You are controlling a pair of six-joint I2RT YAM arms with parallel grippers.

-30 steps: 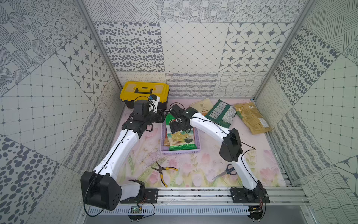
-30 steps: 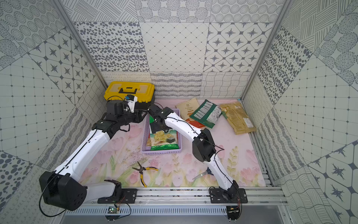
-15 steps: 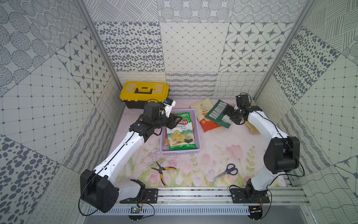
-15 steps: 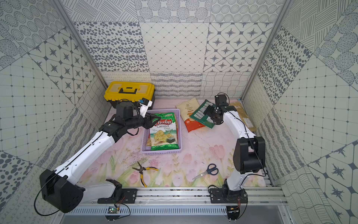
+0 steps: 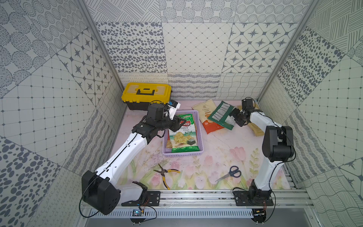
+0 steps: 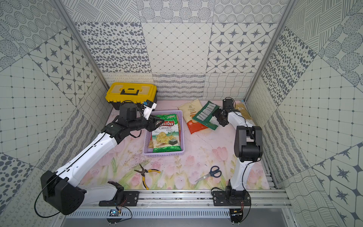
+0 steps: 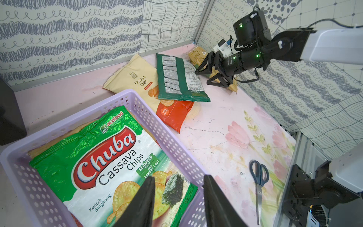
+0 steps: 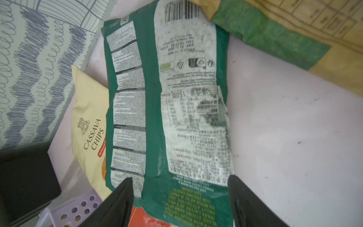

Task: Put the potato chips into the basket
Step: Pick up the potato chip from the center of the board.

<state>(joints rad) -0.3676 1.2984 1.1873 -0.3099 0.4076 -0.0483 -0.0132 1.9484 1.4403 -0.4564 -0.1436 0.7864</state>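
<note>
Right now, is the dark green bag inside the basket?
No, the dark green bag lies on the table, outside the basket.

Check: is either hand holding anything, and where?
Nothing is held. Left hand hangs open above the Chuba bag in the basket; right hand stands open at one end of the dark green bag, not closed on it.

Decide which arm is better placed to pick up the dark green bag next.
Right: its open end effector is poised at the dark green bag; the left end effector hovers over the basket, farther off.
</note>
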